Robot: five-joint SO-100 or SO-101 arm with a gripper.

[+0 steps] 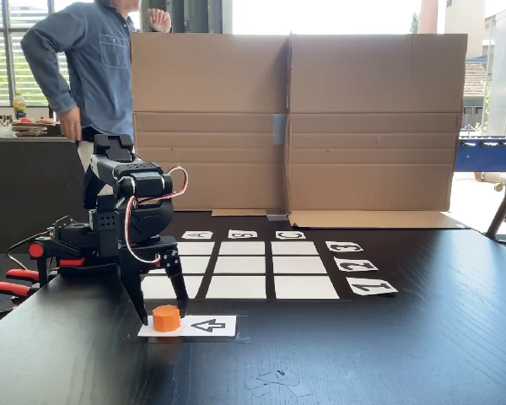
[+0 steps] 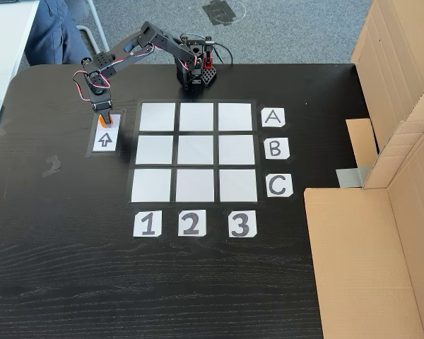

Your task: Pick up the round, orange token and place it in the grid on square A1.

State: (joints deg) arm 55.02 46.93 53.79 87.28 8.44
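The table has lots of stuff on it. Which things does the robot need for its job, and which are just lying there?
Needed:
orange token
grid
square A1
gripper, fingers either side of the token
letter and number cards

Just lying about:
cardboard wall
scraps of tape
red clamps

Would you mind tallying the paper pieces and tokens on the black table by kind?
Blank grid squares: 9
Letter cards: 3
Number cards: 3
Arrow card: 1
Orange token: 1
Total: 17
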